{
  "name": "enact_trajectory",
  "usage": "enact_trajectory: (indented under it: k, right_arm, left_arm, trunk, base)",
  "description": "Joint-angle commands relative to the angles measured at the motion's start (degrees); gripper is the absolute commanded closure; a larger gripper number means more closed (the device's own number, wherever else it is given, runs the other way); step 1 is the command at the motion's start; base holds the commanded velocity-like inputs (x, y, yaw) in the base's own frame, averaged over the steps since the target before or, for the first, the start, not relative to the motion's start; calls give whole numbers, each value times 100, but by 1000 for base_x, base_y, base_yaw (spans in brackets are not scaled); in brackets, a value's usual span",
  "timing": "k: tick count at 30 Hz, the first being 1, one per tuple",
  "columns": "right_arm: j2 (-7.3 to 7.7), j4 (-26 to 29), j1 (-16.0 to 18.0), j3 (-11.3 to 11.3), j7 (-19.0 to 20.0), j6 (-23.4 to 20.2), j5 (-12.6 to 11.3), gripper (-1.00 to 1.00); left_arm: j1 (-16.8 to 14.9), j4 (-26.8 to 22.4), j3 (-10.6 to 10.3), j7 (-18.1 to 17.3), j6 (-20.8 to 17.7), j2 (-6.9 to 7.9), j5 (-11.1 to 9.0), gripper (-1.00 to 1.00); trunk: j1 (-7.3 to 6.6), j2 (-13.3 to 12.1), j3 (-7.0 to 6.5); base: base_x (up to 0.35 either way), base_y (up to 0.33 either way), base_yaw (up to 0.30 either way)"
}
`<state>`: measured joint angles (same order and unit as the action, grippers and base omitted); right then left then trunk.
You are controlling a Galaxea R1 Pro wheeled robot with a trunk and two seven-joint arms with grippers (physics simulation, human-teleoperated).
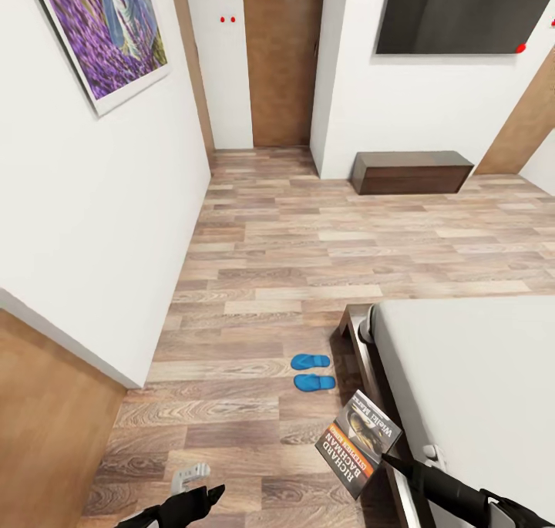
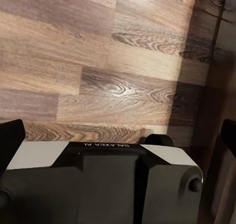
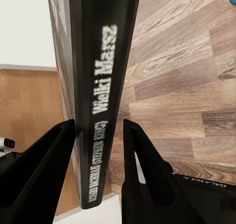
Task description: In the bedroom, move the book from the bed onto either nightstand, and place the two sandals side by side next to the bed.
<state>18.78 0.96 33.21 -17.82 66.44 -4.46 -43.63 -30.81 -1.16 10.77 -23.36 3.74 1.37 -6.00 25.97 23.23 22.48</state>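
Blue sandals (image 1: 312,372) probably beside bed (image 1: 470,381)

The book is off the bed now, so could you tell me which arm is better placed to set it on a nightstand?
The right. Its gripper already holds the book between its fingers; the left gripper hangs over the floor.

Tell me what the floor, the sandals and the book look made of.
Floor: wood-look planks, visible grain, slight sheen.
Sandals: bright blue, matte, likely rubber or foam.
Book: paperback, printed cover, slightly glossy, held by the right claw.
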Motion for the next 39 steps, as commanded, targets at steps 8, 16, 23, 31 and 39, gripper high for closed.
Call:
enact_trajectory:
  k: [8, 16, 23, 31, 39]
  right_arm:
    - [-2, 0, 2, -47, 18, -47, -58, 100]
    - [-2, 0, 3, -47, 18, -47, -57, 100]
    - [-2, 0, 3, -47, 18, -47, -58, 100]
    - [0, 0, 3, -47, 18, -48, -57, 100]
    - [1, 0, 3, -47, 18, -46, -58, 100]
  left_arm:
    - [2, 10, -12, -28, 4, 3, -59, -100]
    - [4, 10, -12, -28, 4, 0, -59, -100]
    - [4, 10, -13, -28, 4, 0, -59, -100]
    - [4, 10, -13, -28, 4, 2, -59, -100]
    - [4, 10, -11, -28, 4, -1, -59, -100]
  trunk:
    - [3, 9, -67]
    - [3, 9, -142]
    - [3, 9, -208]
    - [3, 9, -283]
    - [3, 9, -358]
  base:
    - [0, 0, 0]
    - [0, 0, 0]
    - [0, 0, 0]
    - [0, 0, 0]
    - [0, 0, 0]
